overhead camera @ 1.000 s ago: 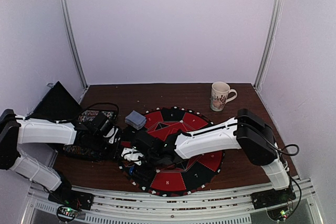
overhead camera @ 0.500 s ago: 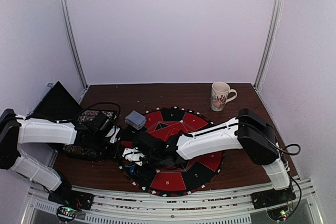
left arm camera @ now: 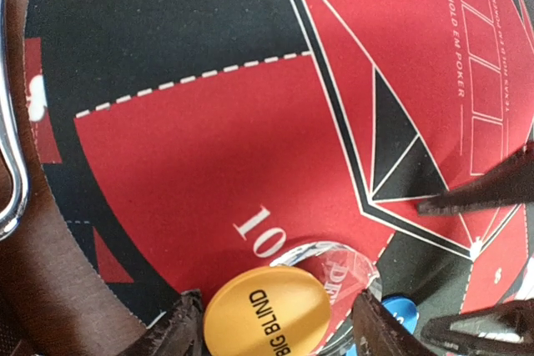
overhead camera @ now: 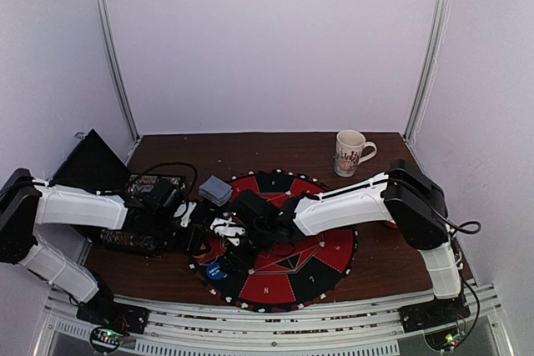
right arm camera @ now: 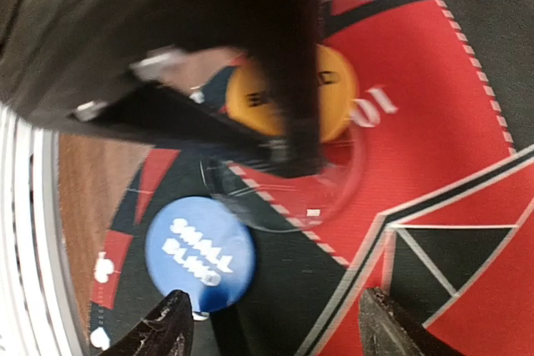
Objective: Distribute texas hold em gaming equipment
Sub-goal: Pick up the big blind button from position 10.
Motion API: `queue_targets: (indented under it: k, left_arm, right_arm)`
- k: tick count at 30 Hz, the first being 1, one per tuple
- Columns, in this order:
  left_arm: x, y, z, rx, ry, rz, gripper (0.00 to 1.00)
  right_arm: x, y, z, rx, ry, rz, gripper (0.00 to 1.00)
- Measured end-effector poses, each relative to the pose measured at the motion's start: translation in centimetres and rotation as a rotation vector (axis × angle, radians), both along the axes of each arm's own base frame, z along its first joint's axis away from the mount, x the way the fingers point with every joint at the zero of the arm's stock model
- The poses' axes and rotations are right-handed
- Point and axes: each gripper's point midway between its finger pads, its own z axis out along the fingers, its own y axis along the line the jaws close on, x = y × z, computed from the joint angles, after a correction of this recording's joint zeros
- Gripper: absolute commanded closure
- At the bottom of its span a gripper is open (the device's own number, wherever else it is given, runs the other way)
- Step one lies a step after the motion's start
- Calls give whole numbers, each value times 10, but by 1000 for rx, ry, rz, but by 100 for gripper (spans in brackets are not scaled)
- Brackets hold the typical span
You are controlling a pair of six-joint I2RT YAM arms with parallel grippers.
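An orange "big blind" button [left arm camera: 267,313] lies on the red and black poker mat [overhead camera: 292,277] by the "10", overlapping a clear round button [left arm camera: 355,266]. My left gripper [left arm camera: 279,335] is open and straddles the orange button low over the mat; in the top view it is at the mat's left edge [overhead camera: 198,239]. A blue "small blind" button [right arm camera: 200,252] lies on the mat [overhead camera: 215,271]. My right gripper [right arm camera: 279,327] is open and empty just above it, its left finger [right arm camera: 167,331] near the button's edge. A grey-blue card deck [overhead camera: 215,190] rests at the mat's far left.
A black tray of multicoloured chips [overhead camera: 138,206] stands left of the mat, under the left arm, with its black lid [overhead camera: 92,164] leaning behind. A white patterned mug [overhead camera: 351,152] stands at the back right. The two grippers [overhead camera: 227,238] are close together.
My left gripper has moved slightly right at the mat's left edge, over the orange button. My right gripper has drawn back to the right, uncovering the blue button.
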Motion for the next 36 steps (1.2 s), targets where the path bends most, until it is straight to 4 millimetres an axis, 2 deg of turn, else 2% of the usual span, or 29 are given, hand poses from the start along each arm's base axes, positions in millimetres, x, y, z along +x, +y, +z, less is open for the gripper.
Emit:
queue_targets:
  k: [11, 15, 21, 29, 36]
  left_arm:
    - [0, 2, -4, 47, -4, -39, 45]
    - [0, 4, -5, 59, -3, -38, 57]
    - [1, -1, -2, 38, -12, -45, 66]
    - [-3, 1, 0, 26, -13, -49, 72]
    - [-3, 5, 2, 28, 1, -13, 90]
  right_arm:
    - [9, -2, 0, -3, -9, -40, 27]
    - [11, -2, 0, -5, -17, -48, 27]
    - [14, -1, 1, -5, -29, -57, 27]
    - [24, 22, 14, 57, -51, -55, 27]
    - [29, 39, 3, 77, -46, -43, 26]
